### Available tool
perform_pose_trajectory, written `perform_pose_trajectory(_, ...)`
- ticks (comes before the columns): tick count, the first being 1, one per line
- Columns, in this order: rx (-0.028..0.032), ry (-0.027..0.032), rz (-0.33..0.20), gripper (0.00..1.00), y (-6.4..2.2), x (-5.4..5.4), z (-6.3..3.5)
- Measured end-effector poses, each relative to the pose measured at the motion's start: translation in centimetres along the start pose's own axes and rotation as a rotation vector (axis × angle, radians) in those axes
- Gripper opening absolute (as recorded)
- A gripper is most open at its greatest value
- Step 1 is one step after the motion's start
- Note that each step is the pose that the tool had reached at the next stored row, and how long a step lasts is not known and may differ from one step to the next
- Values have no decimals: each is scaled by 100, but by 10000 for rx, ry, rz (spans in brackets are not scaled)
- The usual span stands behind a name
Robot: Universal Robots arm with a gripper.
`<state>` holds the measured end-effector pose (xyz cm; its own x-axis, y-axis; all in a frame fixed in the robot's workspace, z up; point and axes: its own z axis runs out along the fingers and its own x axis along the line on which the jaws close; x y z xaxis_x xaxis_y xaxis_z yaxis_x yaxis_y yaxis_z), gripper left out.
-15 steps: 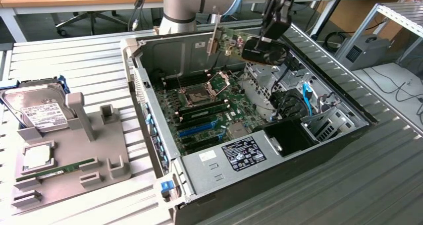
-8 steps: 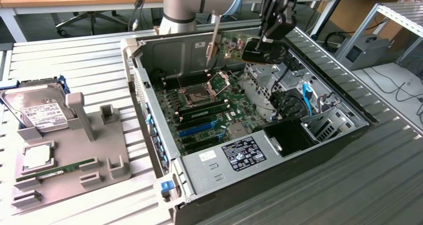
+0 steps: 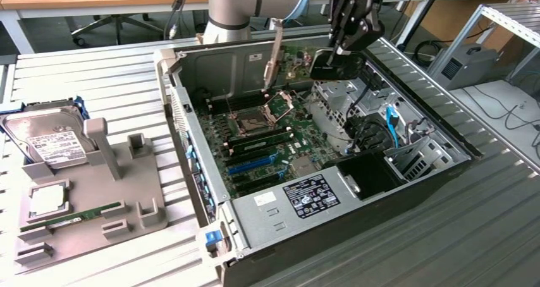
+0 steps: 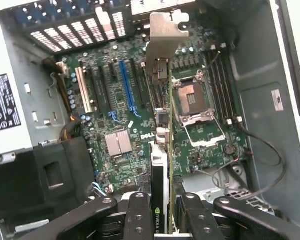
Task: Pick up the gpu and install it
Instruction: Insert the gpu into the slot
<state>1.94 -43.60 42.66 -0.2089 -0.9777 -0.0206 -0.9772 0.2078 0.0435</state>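
- My tool (image 4: pixel 165 217) is clamped on the gpu (image 4: pixel 160 150), which hangs edge-on above the motherboard (image 4: pixel 120 142).
- I judge the card light, stiff and fragile, best held by its board edges, away from the silver bracket (image 4: pixel 165 30).

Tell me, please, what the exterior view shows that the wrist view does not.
Exterior view: the grey parts tray beside the computer case, carrying the hard drive and a RAM stick. Wrist view: the fingers pressed on both faces of the gpu, and the NVIDIA print on its edge. Shared: the gripper holding the gpu over the motherboard, and the open CPU socket.
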Motion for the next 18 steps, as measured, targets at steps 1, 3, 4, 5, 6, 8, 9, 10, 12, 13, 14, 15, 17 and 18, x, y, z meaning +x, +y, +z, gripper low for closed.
perform_pose_trajectory(1,-7,14,-332,27,0,0,1)
perform_pose_trajectory(3,-16,35,-787,27,0,-1,1)
perform_pose_trajectory(4,-19,42,-940,27,0,-1,1)
perform_pose_trajectory(5,-22,46,-1056,27,0,-1,1)
perform_pose_trajectory(6,-23,48,-1098,27,0,-1,1)
perform_pose_trajectory(8,-23,49,-1114,27,0,-1,1)
perform_pose_trajectory(9,-23,49,-1125,27,0,-1,1)
perform_pose_trajectory(10,9,47,-1172,27,4,0,2)
perform_pose_trajectory(12,63,40,-1210,27,14,2,4)
perform_pose_trajectory(13,91,34,-1228,27,20,3,8)
perform_pose_trajectory(14,108,31,-1243,27,27,5,11)
perform_pose_trajectory(15,116,32,-1254,27,35,7,15)
perform_pose_trajectory(17,121,33,-1274,27,50,10,23)
perform_pose_trajectory(18,122,34,-1283,27,58,12,27)
